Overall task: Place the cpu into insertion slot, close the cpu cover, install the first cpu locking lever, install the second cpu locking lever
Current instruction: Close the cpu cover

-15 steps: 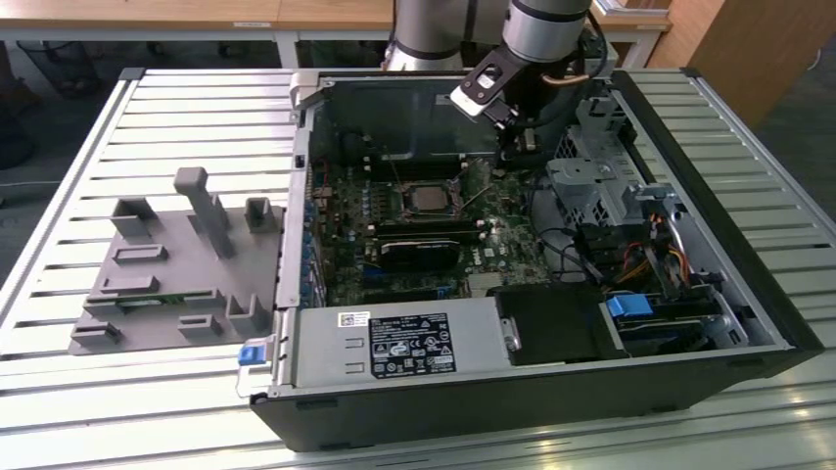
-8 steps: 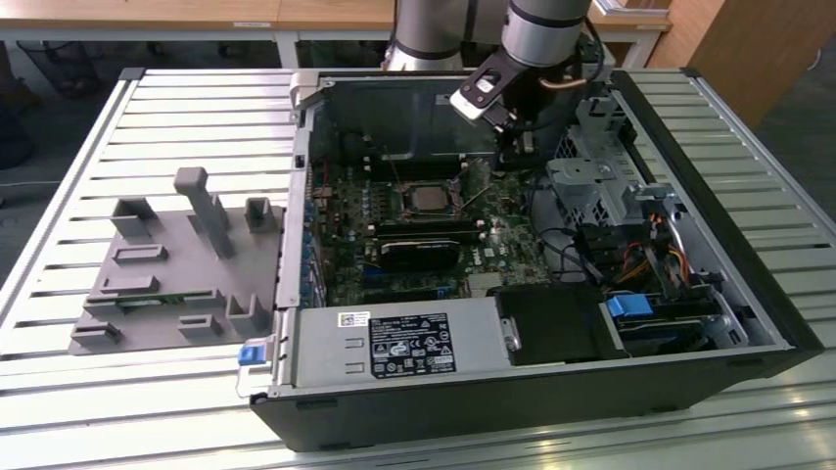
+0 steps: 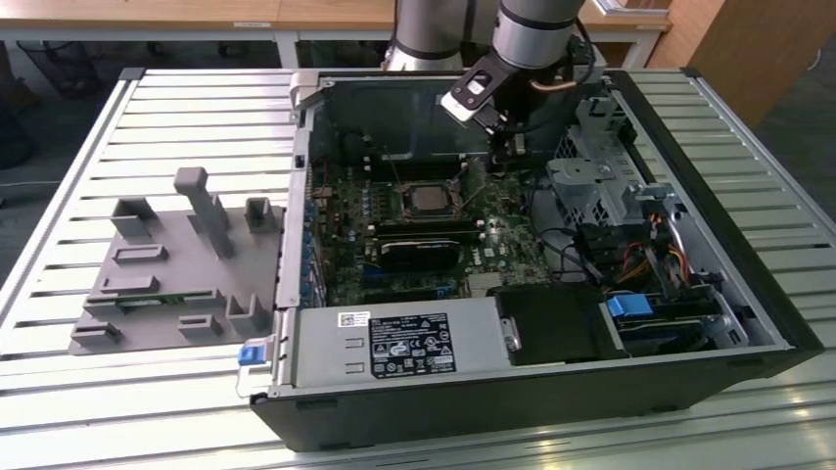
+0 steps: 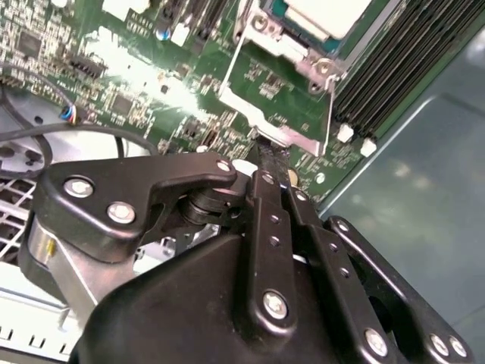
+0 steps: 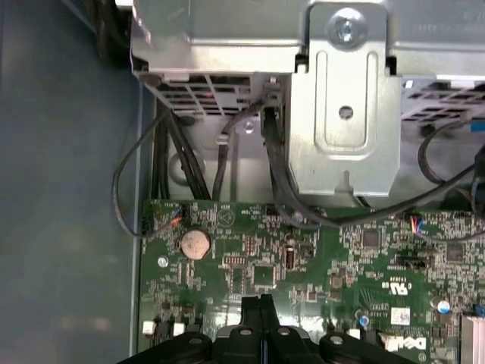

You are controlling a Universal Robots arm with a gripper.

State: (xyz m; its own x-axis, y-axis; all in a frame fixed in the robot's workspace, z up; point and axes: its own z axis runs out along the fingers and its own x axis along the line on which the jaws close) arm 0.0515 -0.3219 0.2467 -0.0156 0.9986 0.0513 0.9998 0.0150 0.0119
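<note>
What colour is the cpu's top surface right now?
Pale silvery-beige; the cpu shows best in the second wrist view.

The exterior view looked down on the whole case (image 3: 523, 392); both wrist views faced its motherboard (image 5: 250, 258) from close, past the gripper (image 5: 260, 301).

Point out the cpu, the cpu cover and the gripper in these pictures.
the cpu (image 4: 327, 11), second wrist view, on its pale metal top.
the cpu cover (image 4: 295, 138), second wrist view, on the silvery frame bar farthest from the cpu.
the gripper (image 5: 261, 302), first wrist view, midway between its black fingertips.
</note>
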